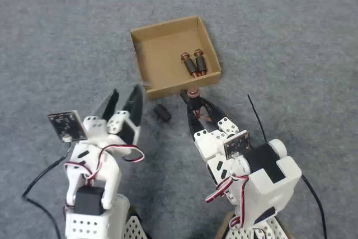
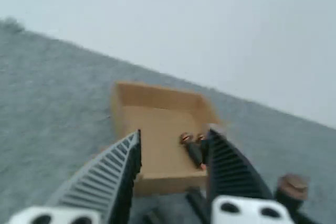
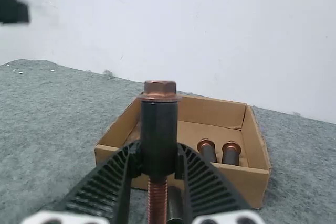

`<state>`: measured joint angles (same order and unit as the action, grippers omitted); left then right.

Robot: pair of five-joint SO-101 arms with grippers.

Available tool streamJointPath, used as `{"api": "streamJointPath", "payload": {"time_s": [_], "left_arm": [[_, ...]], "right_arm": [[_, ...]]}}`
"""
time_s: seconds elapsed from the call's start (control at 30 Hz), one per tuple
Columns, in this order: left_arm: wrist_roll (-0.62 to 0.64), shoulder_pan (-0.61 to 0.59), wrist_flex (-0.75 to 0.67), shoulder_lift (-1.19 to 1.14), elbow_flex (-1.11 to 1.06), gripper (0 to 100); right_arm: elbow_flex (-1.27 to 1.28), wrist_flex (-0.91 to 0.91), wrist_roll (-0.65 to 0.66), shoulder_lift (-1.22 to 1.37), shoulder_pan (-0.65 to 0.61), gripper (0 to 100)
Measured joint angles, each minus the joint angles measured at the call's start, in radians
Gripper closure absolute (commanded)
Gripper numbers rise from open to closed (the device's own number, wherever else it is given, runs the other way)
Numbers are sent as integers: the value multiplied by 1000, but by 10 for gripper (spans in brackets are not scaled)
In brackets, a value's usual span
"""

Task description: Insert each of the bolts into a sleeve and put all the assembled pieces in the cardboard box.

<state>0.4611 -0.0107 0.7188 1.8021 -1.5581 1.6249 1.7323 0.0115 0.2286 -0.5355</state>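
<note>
Upright in right jaws: black cylindrical sleeve (image 3: 158, 137), copper hex bolt (image 3: 159, 89), probably threaded.

the sleeve (image 3: 158, 135) hides the middle of the bolt (image 3: 159, 89), whose threaded end runs off the edge.

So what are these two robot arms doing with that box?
The right gripper is shut on a black sleeve with a copper-coloured bolt through it, just at the near wall of the brown cardboard box. Two finished pieces already lie inside the box. The left gripper is open and empty above the grey carpet. One loose black sleeve lies on the carpet between the arms.
</note>
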Motion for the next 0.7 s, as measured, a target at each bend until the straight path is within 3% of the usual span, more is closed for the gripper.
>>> {"api": "streamJointPath", "payload": {"time_s": [0.17, 0.4, 0.7], "left_arm": [[0, -120, 115, 0, 0, 982], [5, -275, 158, 0, -84, 984], [5, -341, 235, 0, -138, 984]], "right_arm": [[0, 0, 0, 0, 0, 992], [-17, 0, 0, 0, 57, 992], [-209, 0, 0, 2, 157, 992]]}}
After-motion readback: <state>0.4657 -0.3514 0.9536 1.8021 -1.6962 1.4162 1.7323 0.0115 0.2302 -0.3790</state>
